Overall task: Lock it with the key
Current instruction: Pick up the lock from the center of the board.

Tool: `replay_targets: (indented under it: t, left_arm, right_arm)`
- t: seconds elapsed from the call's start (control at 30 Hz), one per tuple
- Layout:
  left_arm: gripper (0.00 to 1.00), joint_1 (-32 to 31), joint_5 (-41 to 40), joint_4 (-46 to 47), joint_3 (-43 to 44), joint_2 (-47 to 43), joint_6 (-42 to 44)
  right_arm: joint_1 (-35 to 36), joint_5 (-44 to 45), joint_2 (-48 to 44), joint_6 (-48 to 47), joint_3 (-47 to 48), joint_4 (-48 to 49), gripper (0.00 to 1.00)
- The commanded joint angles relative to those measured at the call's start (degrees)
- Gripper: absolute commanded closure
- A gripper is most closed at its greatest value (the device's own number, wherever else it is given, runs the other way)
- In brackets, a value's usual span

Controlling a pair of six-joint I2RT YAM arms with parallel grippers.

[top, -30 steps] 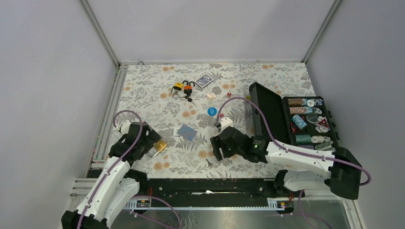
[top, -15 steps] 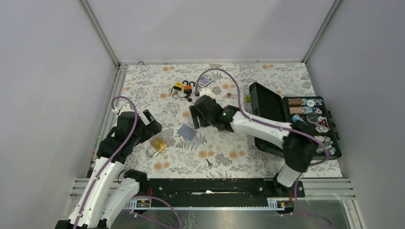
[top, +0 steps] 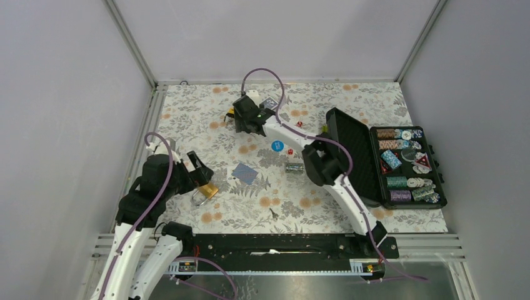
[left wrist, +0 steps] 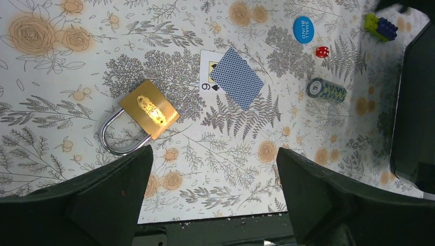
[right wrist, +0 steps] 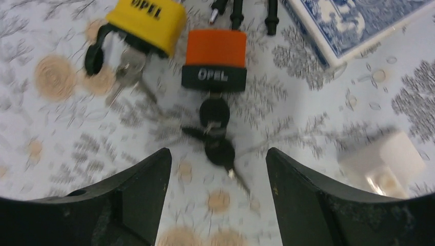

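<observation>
The right arm reaches to 12 o'clock on the flowered table [top: 187, 112]. The right gripper [right wrist: 216, 154] hangs there with its jaws spread wide and nothing between them. Straight under it lies the orange padlock [right wrist: 214, 60]. The black-headed keys [right wrist: 218, 138] trail from its base toward 6 o'clock, the nearest one touching it. A yellow padlock [right wrist: 149, 23] sits just beside at 10 o'clock, and a blue card deck [right wrist: 354, 20] at 2 o'clock.

At 8 o'clock on the table the left gripper [top: 199, 169] is fully spread and holds nothing. It hovers over a brass padlock [left wrist: 146, 110] that lies flat, its shackle pointing to 8 o'clock in the wrist view. A face-down playing card [left wrist: 236, 77] lies near it at 2 o'clock.

The black case [top: 350, 153] stands open at 3 o'clock on the table. Its tray half holds poker chips [top: 400, 182] in rows on their edges, with a few loose ones among them. One short roll of chips [left wrist: 327, 89] lies outside the case, at 9 o'clock from its lid.
</observation>
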Motion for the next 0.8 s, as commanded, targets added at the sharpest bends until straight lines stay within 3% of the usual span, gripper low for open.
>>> replay_targets:
  t: [0.0,0.1,0.3,0.77]
  left_arm:
    - [0.01,0.30,1.47,0.32,2.20,-2.14,2.41]
    - [0.01,0.26,1.38,0.41,2.14,-2.05,2.72]
    - [0.01,0.31,1.29,0.76,1.90,-2.19,2.86]
    - [0.01,0.30,1.62,1.10,1.65,-1.99,2.95]
  right_arm:
    - [-0.99,4.46,11.37,-1.09,20.00,-7.26,0.25]
    - [-1.67,5.53,16.28,-1.57,26.40,-7.91,0.25]
    - [-4.71,3.51,15.53,2.79,21.64,-3.49,0.24]
    - [-4.93,-1.34,20.37,-0.88,25.97,-3.32,0.24]
